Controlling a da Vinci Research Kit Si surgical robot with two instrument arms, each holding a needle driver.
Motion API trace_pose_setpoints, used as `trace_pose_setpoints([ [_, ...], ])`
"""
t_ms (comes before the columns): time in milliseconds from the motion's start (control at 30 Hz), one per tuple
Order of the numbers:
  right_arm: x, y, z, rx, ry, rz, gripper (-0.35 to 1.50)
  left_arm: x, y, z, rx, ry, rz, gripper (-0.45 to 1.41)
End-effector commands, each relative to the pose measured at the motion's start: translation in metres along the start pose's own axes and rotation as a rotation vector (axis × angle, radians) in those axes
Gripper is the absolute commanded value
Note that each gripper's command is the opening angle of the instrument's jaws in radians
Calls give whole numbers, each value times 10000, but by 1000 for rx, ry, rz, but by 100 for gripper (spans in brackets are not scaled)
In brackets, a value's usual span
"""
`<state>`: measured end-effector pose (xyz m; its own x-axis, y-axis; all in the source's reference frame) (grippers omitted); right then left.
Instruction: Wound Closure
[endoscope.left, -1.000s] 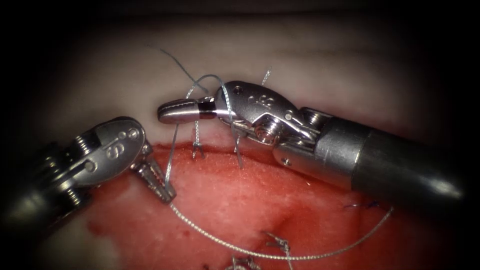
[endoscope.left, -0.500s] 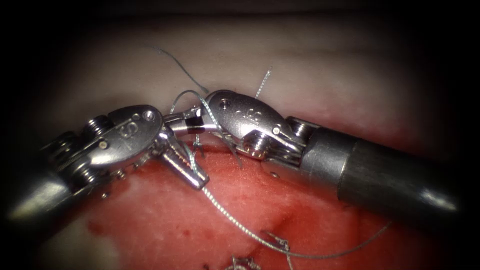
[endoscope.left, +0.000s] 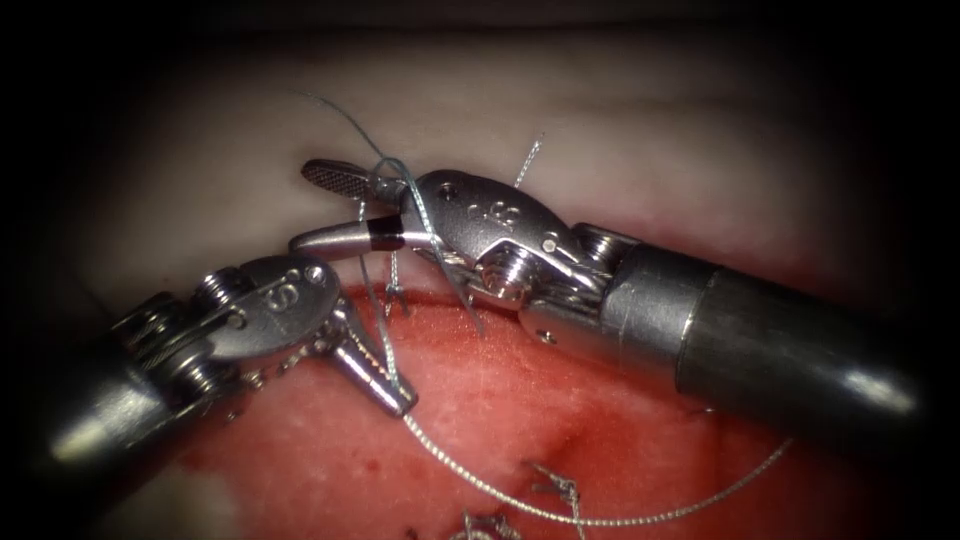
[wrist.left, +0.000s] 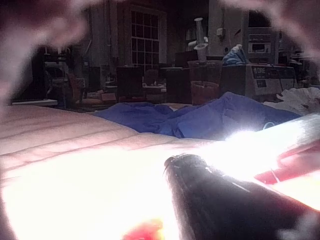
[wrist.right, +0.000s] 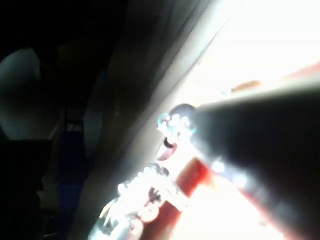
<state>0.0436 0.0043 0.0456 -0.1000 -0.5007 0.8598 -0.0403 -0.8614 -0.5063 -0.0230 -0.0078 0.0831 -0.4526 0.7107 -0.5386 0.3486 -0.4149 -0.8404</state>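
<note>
Two hands seen centre frame, left hand (endoscope.left: 385, 385) clamped on thread (endoscope.left: 500, 490), right hand (endoscope.left: 320, 205) spread apart with thread looped around it, no needle held.

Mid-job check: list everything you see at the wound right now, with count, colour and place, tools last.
tissue: one, pale above, red cut face below.
red fluid: coats the lower cut face.
thread: one grey strand, looped round the right tool's jaws, running down through the left tool's jaws and curving right.
cut ends of thread: several, grey, near the lower edge.
left tool: silver, shut on the thread.
right tool: silver, jaws open, thread wound round them.
</note>
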Motion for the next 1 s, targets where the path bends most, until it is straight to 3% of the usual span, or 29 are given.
trace_pose_setpoints([
  [33,-15,-8,4,1,-7,-7,74,13,3,-7,10,-4,10,-45],
  [167,-13,-9,3,-59,-3,-9,73,12,11,-10,10,-2,-5,-45],
  [200,-11,-7,1,-60,0,-11,54,15,13,-13,11,2,-7,-45],
  [267,-9,-5,1,-64,14,-15,51,20,14,-16,11,8,-12,-45],
  [400,-2,8,7,-88,97,-37,21,45,19,-29,-13,103,-11,-45],
  [567,-2,19,13,-109,111,-109,32,61,22,-34,-37,188,1,-45],
  [633,-3,22,15,-116,111,-121,21,64,21,-32,-43,206,1,-45],
  [733,-3,24,15,-159,108,-149,17,64,17,-31,-45,210,0,-45],
  [867,-3,27,15,-332,97,-189,34,64,9,-37,-44,220,-6,-45],
  [900,-3,27,14,-377,94,-201,61,64,7,-40,-43,223,-10,-45],
  [1000,-3,29,12,-407,91,-214,66,64,4,-47,-40,226,-15,-45],
])
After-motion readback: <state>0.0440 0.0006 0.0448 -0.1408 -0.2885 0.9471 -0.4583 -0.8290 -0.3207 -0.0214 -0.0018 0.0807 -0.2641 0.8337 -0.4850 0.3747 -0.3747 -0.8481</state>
